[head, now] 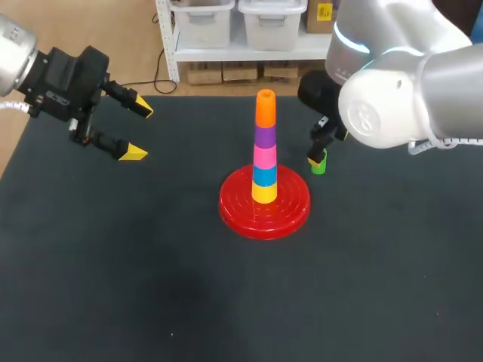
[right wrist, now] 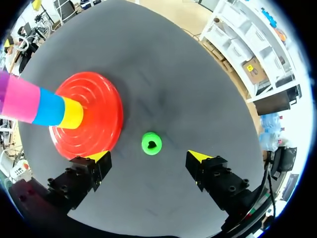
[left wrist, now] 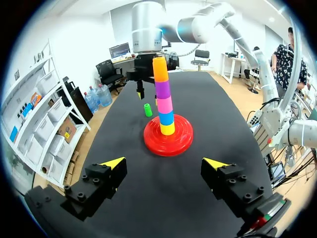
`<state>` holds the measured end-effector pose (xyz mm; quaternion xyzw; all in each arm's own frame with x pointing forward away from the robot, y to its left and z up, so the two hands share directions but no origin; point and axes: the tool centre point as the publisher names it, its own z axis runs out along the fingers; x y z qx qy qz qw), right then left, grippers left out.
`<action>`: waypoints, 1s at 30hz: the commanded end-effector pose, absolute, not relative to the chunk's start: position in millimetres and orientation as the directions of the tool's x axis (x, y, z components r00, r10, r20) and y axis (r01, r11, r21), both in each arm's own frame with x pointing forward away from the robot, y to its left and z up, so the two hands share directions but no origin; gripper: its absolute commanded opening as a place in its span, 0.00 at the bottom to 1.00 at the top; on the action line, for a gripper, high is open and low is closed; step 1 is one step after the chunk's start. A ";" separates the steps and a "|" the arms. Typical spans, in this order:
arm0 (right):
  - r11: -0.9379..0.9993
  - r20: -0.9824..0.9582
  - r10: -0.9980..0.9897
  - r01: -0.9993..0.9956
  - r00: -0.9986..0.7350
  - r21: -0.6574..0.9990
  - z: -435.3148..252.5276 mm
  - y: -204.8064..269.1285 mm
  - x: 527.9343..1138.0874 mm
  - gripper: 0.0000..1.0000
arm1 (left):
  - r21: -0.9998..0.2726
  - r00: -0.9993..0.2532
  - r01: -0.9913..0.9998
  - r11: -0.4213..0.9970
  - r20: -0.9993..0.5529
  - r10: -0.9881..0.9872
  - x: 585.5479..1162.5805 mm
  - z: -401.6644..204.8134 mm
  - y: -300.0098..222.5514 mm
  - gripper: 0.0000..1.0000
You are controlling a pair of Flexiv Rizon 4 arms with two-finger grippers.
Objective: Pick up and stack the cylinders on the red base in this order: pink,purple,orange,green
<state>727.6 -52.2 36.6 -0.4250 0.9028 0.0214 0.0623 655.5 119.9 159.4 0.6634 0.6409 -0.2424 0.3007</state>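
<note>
Last step in hand: the stack [head: 264,143] on the red base [head: 234,207] reads yellow, blue, pink, purple, with the orange piece [head: 265,108] on top. Only the green cylinder [right wrist: 151,143] is left, standing on the bench [head: 151,264] near the base, apart from its rim.

Right pincer [right wrist: 148,156] hangs over the green cylinder, fingers spread wide, nothing held. Left pincer [left wrist: 164,162] is also wide and empty, well off to the side.

Next move, as I judge it: lower straight down, close on the cylinder's sides, lift clear above the orange top, then seat it squarely.

Pieces look like smooth, glossy plastic, narrowing upward. Green one is short and round with a heart-shaped hole. Base is a disc with ringed ridges. Bench top is dark and matte.
</note>
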 end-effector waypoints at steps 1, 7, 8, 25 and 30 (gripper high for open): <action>0.646 -0.129 -0.757 -0.764 -0.640 -0.003 31.0 -47.3 736.4 1.00 | 0.089 0.063 0.996 0.000 -0.708 0.703 656.2 158.7 120.6 1.00; 0.646 -0.120 -0.758 -0.763 -0.641 -0.002 27.7 -43.2 741.0 1.00 | 0.089 0.063 0.996 0.000 -0.708 0.703 656.2 158.7 120.6 1.00; 0.649 -0.117 -0.756 -0.761 -0.644 -0.003 26.9 -43.1 741.8 1.00 | 0.089 0.063 0.996 0.000 -0.708 0.703 656.2 158.7 120.6 1.00; 0.650 -0.072 -0.759 -0.760 -0.647 -0.010 15.9 -46.6 745.5 0.00 | 0.089 0.063 0.996 0.000 -0.708 0.703 656.2 158.7 120.6 1.00; 0.648 -0.062 -0.760 -0.761 -0.646 -0.010 12.9 -48.4 744.9 0.00 | 0.089 0.063 0.996 0.000 -0.708 0.703 656.2 158.7 120.6 1.00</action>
